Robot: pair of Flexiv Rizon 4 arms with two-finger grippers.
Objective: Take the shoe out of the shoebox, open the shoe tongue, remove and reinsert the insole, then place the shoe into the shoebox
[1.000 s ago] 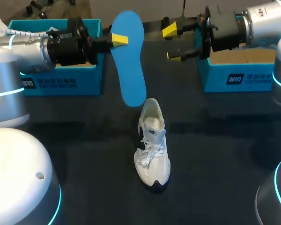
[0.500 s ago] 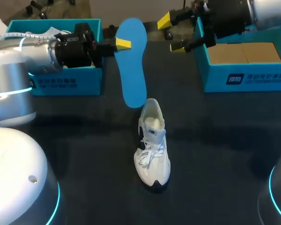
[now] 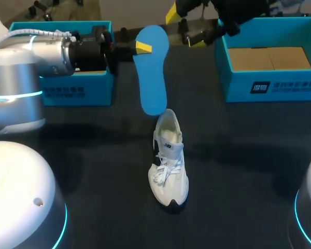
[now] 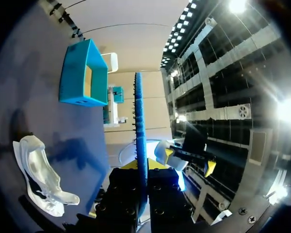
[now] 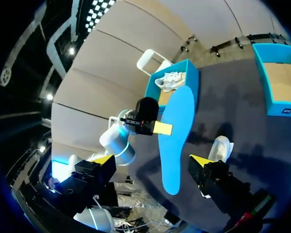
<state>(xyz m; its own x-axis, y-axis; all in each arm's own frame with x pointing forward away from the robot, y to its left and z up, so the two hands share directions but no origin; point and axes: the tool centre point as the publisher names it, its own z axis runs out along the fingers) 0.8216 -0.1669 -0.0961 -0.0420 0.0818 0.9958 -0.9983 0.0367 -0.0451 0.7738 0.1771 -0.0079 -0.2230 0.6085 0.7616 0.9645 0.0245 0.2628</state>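
Head view is showing the left tool (image 3: 140, 47) squeezing the insole (image 3: 151, 72), its long way pointing down at the shoe (image 3: 168, 161) standing just under it on the desk (image 3: 238, 155), while the right tool (image 3: 185, 27) is hanging open nearby.

**Robotics laboratory bench.** We see two metal robot arms, the left arm (image 3: 36, 52) and the right arm (image 3: 238, 10), reaching over a dark table (image 3: 249, 171). White rounded housings (image 3: 15, 197) ringed with cyan light stand at its near edge. The goods are staged test props: a left shoebox (image 3: 78, 96), a right shoebox (image 3: 280, 85), two white shoes (image 3: 168, 166) and one blue insole (image 3: 151, 67).
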